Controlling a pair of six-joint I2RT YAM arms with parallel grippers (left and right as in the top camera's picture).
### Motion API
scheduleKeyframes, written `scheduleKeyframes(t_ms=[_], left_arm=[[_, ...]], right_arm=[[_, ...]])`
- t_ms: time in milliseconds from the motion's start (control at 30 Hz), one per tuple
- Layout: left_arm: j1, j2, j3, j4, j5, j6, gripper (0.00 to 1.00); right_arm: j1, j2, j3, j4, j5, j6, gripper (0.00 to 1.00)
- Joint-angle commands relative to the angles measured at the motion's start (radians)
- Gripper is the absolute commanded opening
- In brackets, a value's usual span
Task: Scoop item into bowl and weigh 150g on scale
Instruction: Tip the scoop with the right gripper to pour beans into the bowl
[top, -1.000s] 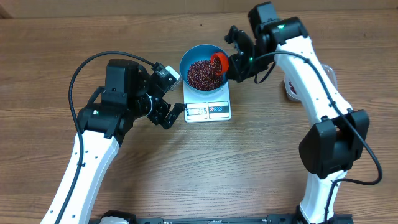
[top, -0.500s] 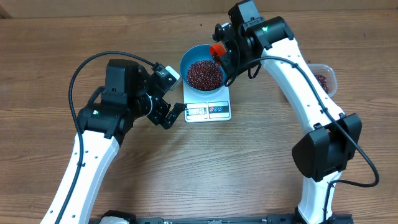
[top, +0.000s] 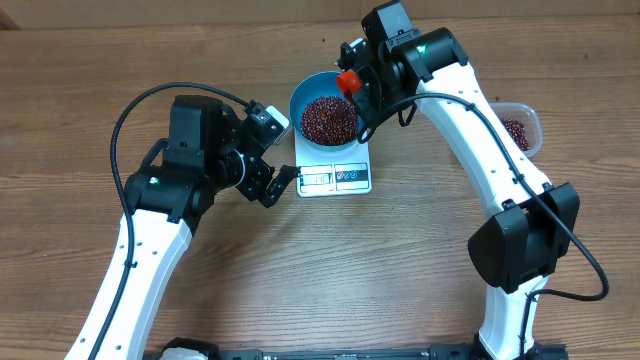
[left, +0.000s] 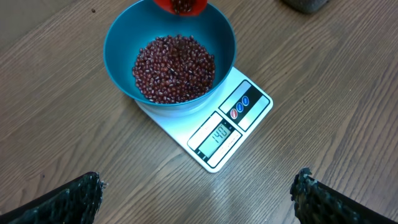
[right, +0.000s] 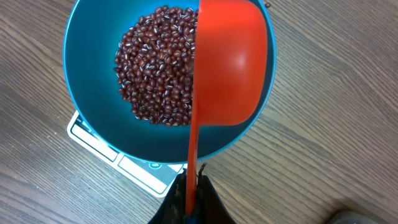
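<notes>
Overhead, the blue bowl (top: 300, 100) sits on the white scale (top: 335, 176) near the middle of the wooden counter (top: 400, 270), and a heap of dark red-brown beans (top: 328, 118) fills its bottom. The right tool (top: 352, 88) hangs over the bowl's far right rim, clenched on the thin handle of a red scoop (top: 347, 81). At the right edge of the counter, well apart from the scale, stands a clear tub (top: 522, 127) with more beans inside.

In the right wrist view the scoop (right: 231, 68) is turned on its side above the bowl (right: 84, 87), its cup covering the right part of the beans (right: 155, 68), while its handle runs down into the shut jaws of the right tool (right: 191, 208). A corner of the scale (right: 134, 167) shows beneath the bowl.

The left tool (top: 277, 184) hovers just left of the scale, released, jaws spread wide and gripping nothing. From its wrist camera both fingertips (left: 78, 196) frame the lower edge, apart from the scale (left: 249, 99). The display (left: 217, 135) appears to read 140. A few beans show in the scoop (left: 180, 5) at the top edge, above the bowl (left: 121, 37).
</notes>
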Motion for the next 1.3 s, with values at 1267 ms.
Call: scheduleKeyframes(t_ms=[1267], left_arm=[[0.010, 0.002, 0.003, 0.000, 0.003, -0.006, 0.99]], right_arm=[[0.063, 0.001, 0.029, 0.015, 0.140, -0.055, 0.04]])
